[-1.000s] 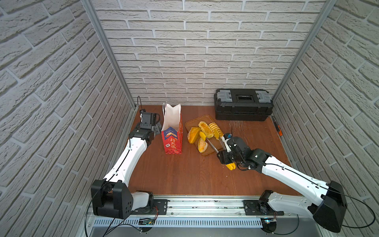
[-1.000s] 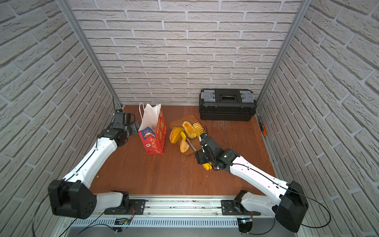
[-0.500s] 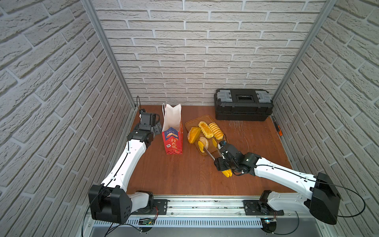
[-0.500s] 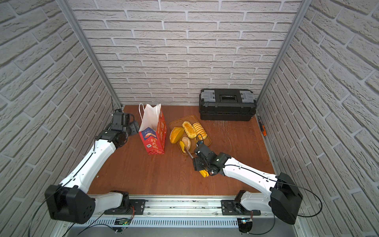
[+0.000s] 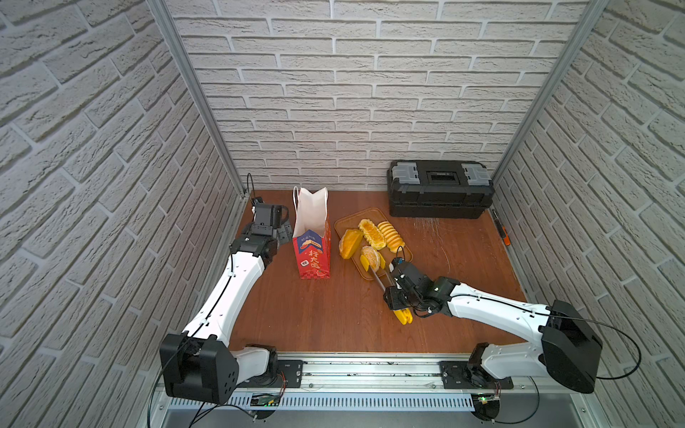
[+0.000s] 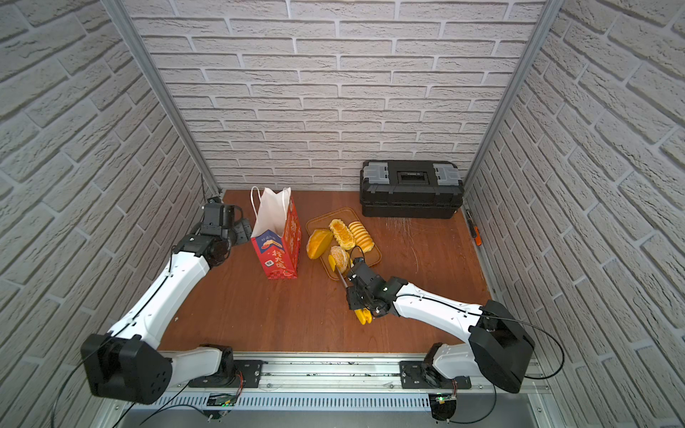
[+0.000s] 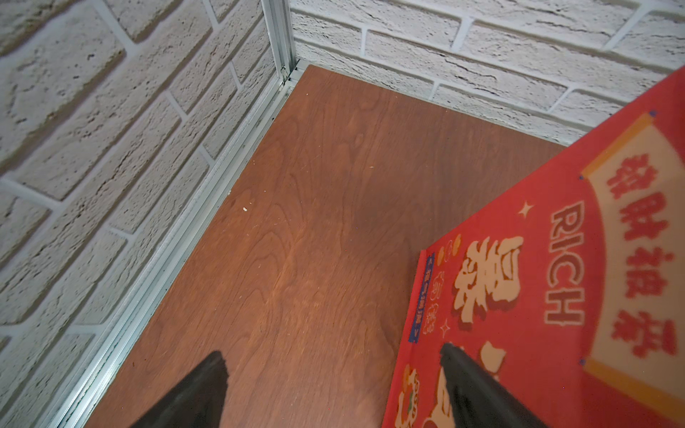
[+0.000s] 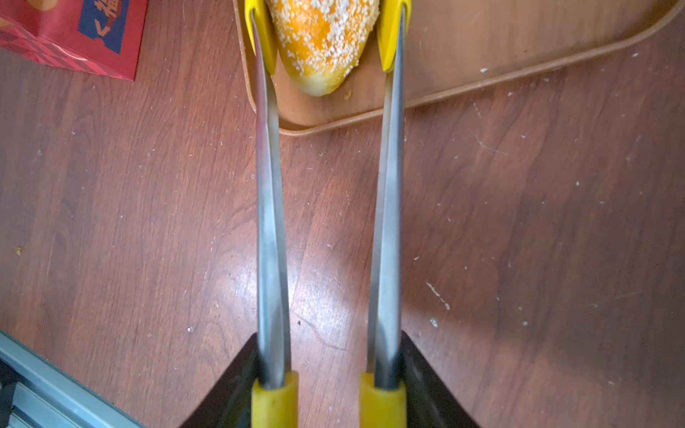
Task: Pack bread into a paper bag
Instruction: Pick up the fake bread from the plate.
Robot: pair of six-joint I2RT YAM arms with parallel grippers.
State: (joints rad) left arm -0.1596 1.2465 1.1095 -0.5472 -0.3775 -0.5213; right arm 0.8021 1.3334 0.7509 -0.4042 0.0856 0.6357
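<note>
R tool pulled back & left, tongs squeezed narrower round sesame bun

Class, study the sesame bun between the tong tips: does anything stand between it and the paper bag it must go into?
Yes: a smooth golden bread piece lies at the tray edge, partly between the sesame bun and the paper bag. It is low; a lifted bun would likely pass over it.

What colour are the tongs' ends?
Yellow; the tongs show best in the right wrist view.
</note>
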